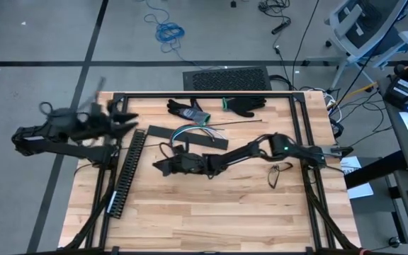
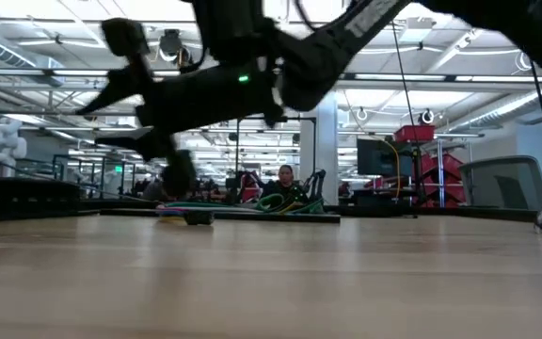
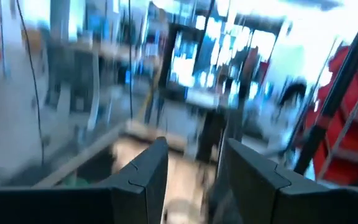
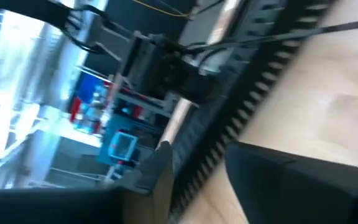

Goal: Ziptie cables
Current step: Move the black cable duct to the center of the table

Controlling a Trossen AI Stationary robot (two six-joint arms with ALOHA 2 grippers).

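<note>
Right end effector low over the table, mid-left, just beside the black slotted duct. Fingers parted with a clear gap; nothing between them, touching nothing visible.

Cables lie beyond it toward the far edge, a loose blue-green-white bundle partly on a black strip, apart from the end effector.

Left end effector raised over the table's far-left corner, fingers parted, empty.

Black gloves along the far edge.
</note>
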